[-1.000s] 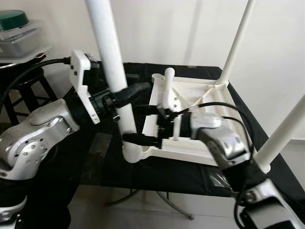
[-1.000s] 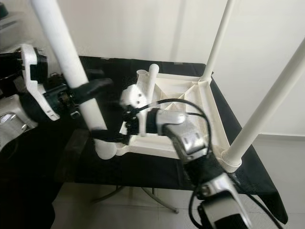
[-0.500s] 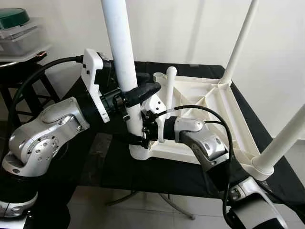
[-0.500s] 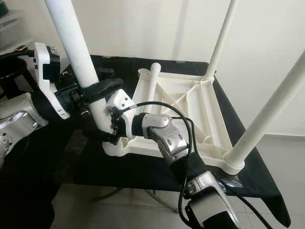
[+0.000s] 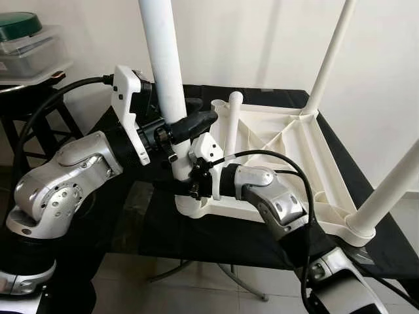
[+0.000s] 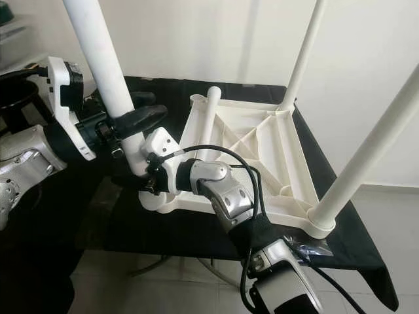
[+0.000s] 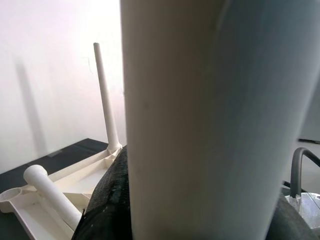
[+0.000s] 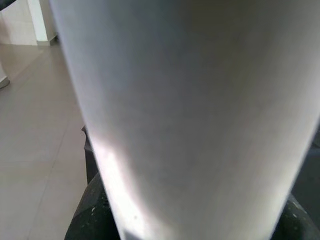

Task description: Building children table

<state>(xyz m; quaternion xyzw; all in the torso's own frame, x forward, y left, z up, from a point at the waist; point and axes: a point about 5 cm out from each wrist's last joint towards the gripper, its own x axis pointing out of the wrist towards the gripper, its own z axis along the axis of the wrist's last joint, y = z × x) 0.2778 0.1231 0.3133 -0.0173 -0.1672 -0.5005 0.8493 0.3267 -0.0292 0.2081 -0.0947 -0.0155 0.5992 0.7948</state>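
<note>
A white children's table lies upside down on a black-covered table. Its near-left leg stands in the corner socket. My left gripper is shut on this leg at mid height, and the leg looms close in the left wrist view. My right gripper is shut on the same leg just above the socket. Two more legs stand upright, one at the far right and one at the near right. A fourth leg leans by the far-left corner.
A dark stool at the left carries clear plastic boxes with a green lid. The black cloth ends close to the upturned table's near edge, with tiled floor below. A white wall stands behind.
My right gripper has slid left along the table's near edge and closed around the leg's base. The leg held by my left gripper has tipped more upright. The camera has shifted too.
</note>
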